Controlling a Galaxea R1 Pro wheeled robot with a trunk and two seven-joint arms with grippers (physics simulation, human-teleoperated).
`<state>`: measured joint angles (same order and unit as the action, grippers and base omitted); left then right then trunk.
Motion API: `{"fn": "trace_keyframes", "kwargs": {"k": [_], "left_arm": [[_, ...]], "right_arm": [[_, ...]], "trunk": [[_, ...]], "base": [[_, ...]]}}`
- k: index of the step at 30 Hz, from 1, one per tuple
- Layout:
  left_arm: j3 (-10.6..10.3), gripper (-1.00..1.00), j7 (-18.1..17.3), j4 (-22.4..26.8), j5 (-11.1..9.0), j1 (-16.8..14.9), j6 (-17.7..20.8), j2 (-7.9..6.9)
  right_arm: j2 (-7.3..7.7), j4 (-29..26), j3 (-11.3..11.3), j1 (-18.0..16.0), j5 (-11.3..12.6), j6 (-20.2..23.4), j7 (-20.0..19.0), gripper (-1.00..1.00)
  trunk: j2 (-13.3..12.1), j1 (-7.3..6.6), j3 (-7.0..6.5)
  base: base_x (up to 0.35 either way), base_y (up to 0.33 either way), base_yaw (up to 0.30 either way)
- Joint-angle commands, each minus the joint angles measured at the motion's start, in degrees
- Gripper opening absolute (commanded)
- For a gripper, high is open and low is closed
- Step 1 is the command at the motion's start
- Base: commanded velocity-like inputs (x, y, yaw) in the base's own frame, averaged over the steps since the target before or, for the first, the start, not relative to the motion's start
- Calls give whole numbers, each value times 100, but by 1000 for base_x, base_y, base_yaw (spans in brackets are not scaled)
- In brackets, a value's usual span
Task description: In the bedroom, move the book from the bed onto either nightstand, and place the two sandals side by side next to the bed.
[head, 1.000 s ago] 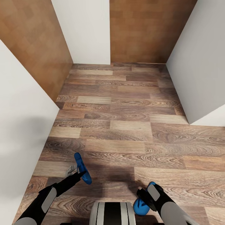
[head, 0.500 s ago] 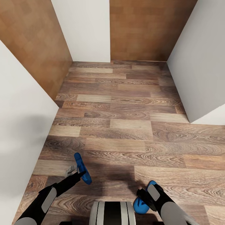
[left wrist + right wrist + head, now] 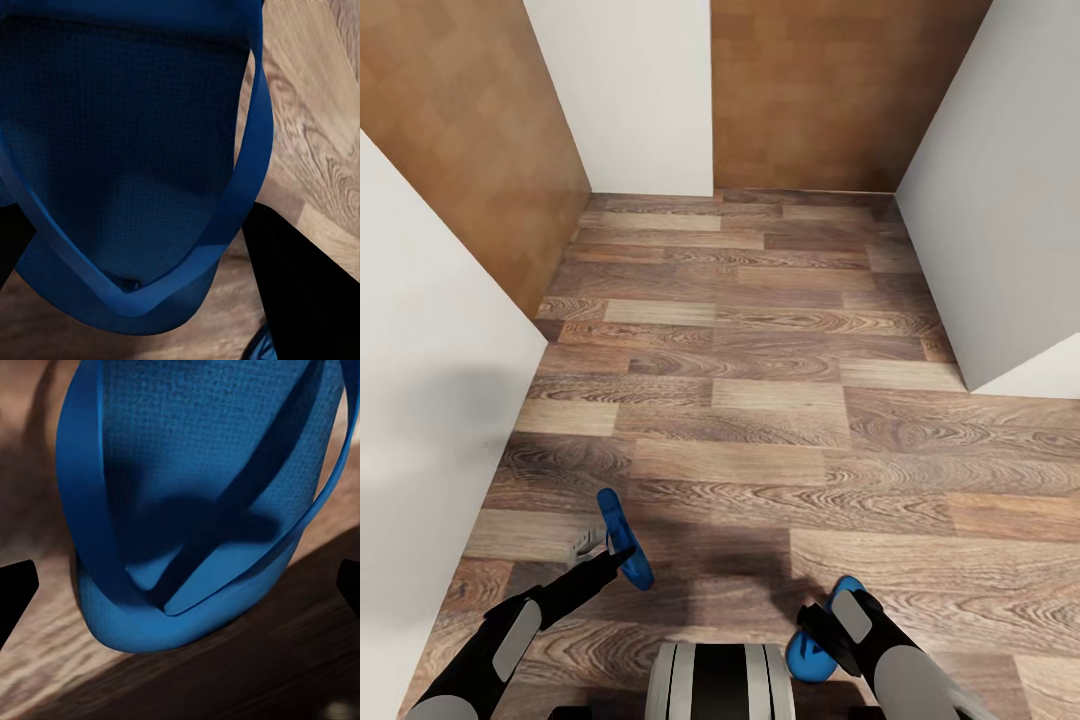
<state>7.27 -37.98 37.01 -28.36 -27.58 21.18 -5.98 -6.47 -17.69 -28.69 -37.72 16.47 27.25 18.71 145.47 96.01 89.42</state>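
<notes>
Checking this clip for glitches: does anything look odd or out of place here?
Only that one blue sandal lies on the floor under the open right end effector and the other is off the floor at the left end effector, carried through a bare hallway. Nothing looks spilled or damaged.

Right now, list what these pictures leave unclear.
- Right sandal, head view: mostly hidden behind the right arm.
- Right claw, right wrist view: fingers cut off at the edges.
- Left sandal, left wrist view: heel end cut off by the frame.
</notes>
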Motion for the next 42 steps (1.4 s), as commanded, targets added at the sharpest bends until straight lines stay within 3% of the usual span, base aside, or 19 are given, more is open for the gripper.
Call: {"fn": "trace_keyframes", "kwargs": {"k": [1, 10, 11, 29, 32, 37, 42], "left_arm": [[11, -100, -26, -1, -38, -2, 48, 1], [9, -100, -33, -1, -38, -2, 44, 1], [9, -100, -33, -1, -38, -2, 44, 1], [11, -100, -34, -1, -38, -2, 47, 1], [9, -100, -24, -1, -38, -2, 51, 1], [9, -100, -20, -1, -38, -2, 49, 1], [4, -100, -17, -1, -38, -2, 52, 1]], "right_arm": [[-2, -15, 4, 1, 59, 18, 45, 100], [0, -15, 4, 1, 58, 22, 45, 100], [-1, -15, 4, 1, 58, 23, 45, -100], [5, -15, 4, 1, 58, 26, 45, -100], [5, -15, 4, 1, 58, 26, 45, -100], [5, -15, 4, 1, 58, 26, 45, -100], [5, -15, 4, 1, 58, 26, 45, -100]], "trunk": [[1, -1, 3], [1, -1, 3], [1, -1, 3], [1, -1, 3], [-3, -9, -63], [-3, -9, -63], [-9, -22, -174]], "base": [[0, 0, 0], [0, 0, 0], [0, 0, 0], [0, 0, 0], [0, 0, 0], [0, 0, 0], [0, 0, 0]]}}
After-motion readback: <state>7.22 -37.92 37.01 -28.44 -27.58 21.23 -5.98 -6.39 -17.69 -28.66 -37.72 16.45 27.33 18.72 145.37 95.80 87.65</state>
